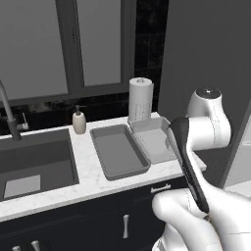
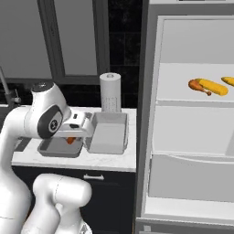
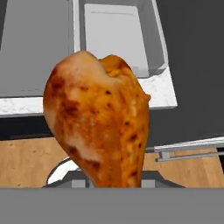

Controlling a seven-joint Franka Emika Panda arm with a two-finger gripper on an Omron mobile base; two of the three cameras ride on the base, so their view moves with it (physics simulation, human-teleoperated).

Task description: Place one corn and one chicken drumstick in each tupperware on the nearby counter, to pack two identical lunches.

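My gripper is shut on a reddish-brown chicken drumstick, which looms large in the hand view. In the right base view the drumstick hangs low at the longer grey tupperware. Beside it stands the shorter, deeper tupperware. Both containers, the longer and the shorter, look empty and sit on the white counter. A second drumstick and two yellow corn cobs lie on a shelf of the open fridge.
A paper towel roll stands behind the containers, and a soap dispenser to their left. The dark sink with its faucet is further left. The open fridge flanks the counter's right end.
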